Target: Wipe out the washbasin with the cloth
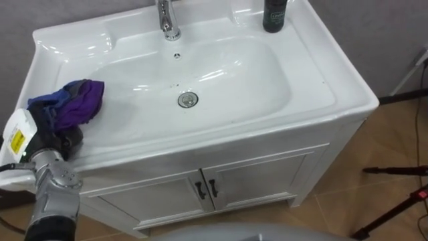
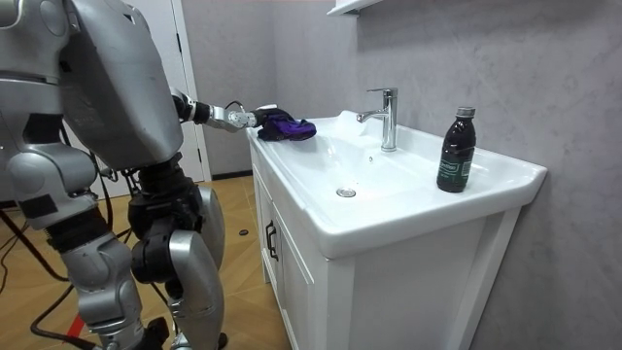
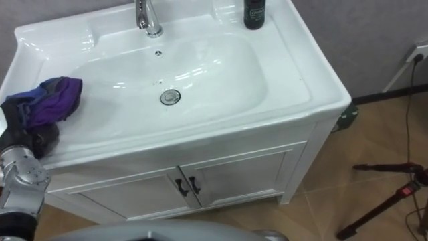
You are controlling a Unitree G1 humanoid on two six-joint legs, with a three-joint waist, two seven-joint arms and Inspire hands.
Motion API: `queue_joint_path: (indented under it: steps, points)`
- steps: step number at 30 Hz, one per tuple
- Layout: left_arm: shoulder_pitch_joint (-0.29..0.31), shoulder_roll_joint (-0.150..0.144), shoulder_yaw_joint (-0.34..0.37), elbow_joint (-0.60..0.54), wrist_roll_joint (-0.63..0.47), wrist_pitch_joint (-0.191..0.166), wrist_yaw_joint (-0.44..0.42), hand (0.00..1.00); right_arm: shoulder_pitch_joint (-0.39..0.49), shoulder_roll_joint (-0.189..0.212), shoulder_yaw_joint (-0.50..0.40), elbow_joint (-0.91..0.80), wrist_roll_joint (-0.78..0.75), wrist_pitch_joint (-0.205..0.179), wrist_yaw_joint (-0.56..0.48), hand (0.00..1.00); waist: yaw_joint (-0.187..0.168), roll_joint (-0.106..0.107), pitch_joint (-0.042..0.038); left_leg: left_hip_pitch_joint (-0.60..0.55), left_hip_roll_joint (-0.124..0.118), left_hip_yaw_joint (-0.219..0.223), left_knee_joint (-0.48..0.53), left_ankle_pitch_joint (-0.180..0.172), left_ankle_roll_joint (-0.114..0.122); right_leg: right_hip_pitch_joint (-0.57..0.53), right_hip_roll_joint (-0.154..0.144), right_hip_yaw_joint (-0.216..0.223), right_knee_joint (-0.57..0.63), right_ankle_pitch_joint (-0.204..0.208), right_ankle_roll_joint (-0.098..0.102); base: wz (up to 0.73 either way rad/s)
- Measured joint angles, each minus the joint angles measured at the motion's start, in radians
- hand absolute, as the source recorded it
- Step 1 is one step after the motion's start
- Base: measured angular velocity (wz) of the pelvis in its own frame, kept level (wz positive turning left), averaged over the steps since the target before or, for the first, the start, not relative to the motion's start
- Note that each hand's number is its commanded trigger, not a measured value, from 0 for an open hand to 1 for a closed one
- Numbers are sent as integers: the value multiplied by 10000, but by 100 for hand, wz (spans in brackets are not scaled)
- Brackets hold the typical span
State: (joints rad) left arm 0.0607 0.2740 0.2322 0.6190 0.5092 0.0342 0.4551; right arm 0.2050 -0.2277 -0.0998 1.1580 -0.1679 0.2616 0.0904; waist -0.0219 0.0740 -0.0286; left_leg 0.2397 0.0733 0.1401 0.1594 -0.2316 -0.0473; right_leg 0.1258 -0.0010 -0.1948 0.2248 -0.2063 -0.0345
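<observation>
A robot stands in front of the middle of a white vanity, its left arm stretched to the sink's left rim. The left hand (image 1: 57,142) rests on the counter ledge there, with a bunched purple and blue cloth (image 1: 77,104) lying over its front. The cloth covers that part of the hand, so it cannot be told whether the hand grips the cloth or only lies under it. The cloth sits on the rim, its far edge just at the start of the slope into the bowl.

To the right lies the white basin (image 1: 227,73), which looks glossy and unwiped. A round metal drain (image 1: 188,100) sits at its middle, and a chrome faucet (image 1: 167,17) rises behind it. Further right, a dark bottle (image 1: 275,15) stands on the back ledge, well apart from the cloth.

The step in hand appears to be bringing the cloth down into the bowl. Doing it well likely means:
- pressing the cloth flat
- sweeping from the left slope across the drain
- keeping below the faucet spout
- stopping short of the bottle so that it is not knocked
</observation>
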Motion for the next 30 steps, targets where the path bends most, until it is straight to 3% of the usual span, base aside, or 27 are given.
queue_joint_path:
  steps: [14, 20, 25, 28, 30]
  points:
    - [-19, 115, 18, 2, -1945, -395, -92, 0, -104, 18, 1, 78, 200, -24, 215, 0, 8, -3, 7, -9, -9, -16, -71, 0, 0, 1, -10, -29, -31, -14, 20, 0]
    - [-136, 274, 382, -469, -1921, -293, -1091, 0, -110, 23, -9, 52, 185, -230, 301, 0, -8, 26, 31, -183, -17, -36, -56, 0, 0, -102, -42, -164, -42, -20, 32, 6]
    - [-182, 430, 557, -1927, -1569, 887, -2564, 0, -150, 22, -11, 26, 221, -359, 400, 0, 29, 89, 182, -505, -46, -104, 111, -1, 2, -256, -114, -332, -35, -31, 54, 10]
    - [-183, 757, 437, -2926, -976, 1341, -3441, 0, -296, -18, -32, 46, 228, -612, 449, 0, -8, 242, 352, -789, -46, -115, 146, 12, 23, -469, -127, -411, -38, 23, 54, 8]
    - [-188, 961, 375, -3403, -535, 1461, -3797, 0, -304, -20, -27, 47, 253, -709, 457, 0, -4, 280, 368, -912, -41, -126, 153, 16, 25, -556, -124, -440, -12, 47, 42, 2]
